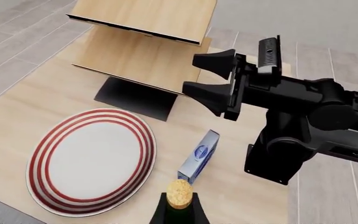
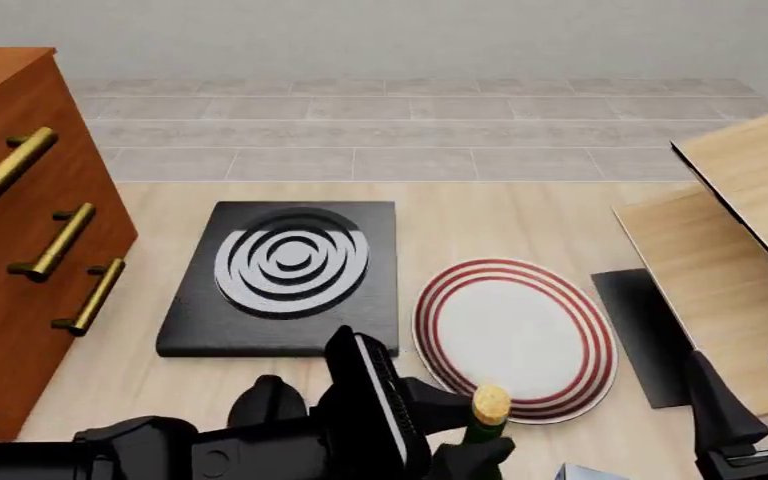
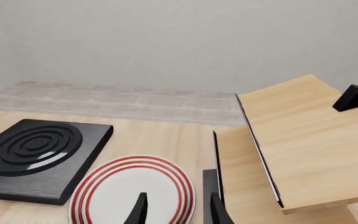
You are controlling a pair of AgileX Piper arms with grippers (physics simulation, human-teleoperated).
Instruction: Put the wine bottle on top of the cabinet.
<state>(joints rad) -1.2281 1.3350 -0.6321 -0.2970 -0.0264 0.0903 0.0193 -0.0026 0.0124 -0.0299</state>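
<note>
Wood grain is shown across the table point(image 1: 17, 126) in the left wrist view, where an oval white plate point(image 1: 91, 161) ringed with red stripes lies flat beside a small blue carton point(image 1: 199, 156). The tan cork and dark glass neck of the wine bottle point(image 1: 180, 198) are seen at the frame's edge, close under the camera, and the left fingers are shown on either side of the neck. The right gripper point(image 1: 211, 81) is seen across the table with its black wedge-shaped fingers parted and nothing between them, in front of slanted pale wood panels point(image 1: 141, 37). In the front view, the reddish-brown cabinet point(image 2: 11, 250) with three brass bar handles is placed at the left edge, well apart from the bottle point(image 2: 487, 415), which stands upright near the front edge just beside the striped plate point(image 2: 515, 335). The left gripper point(image 2: 471, 455) is closed around the bottle's neck below the cork. A square black slab point(image 2: 284, 275) bearing glossy concentric rings is set between cabinet and plate. The right gripper point(image 2: 744, 395) is seen at the lower right, its fingers spread. In the right wrist view, the two dark fingertips point(image 3: 140, 210) are held apart above the plate point(image 3: 132, 196), touching nothing, and a small black block point(image 3: 352, 98) is seen on the tilted pale panel point(image 3: 303, 140).
</note>
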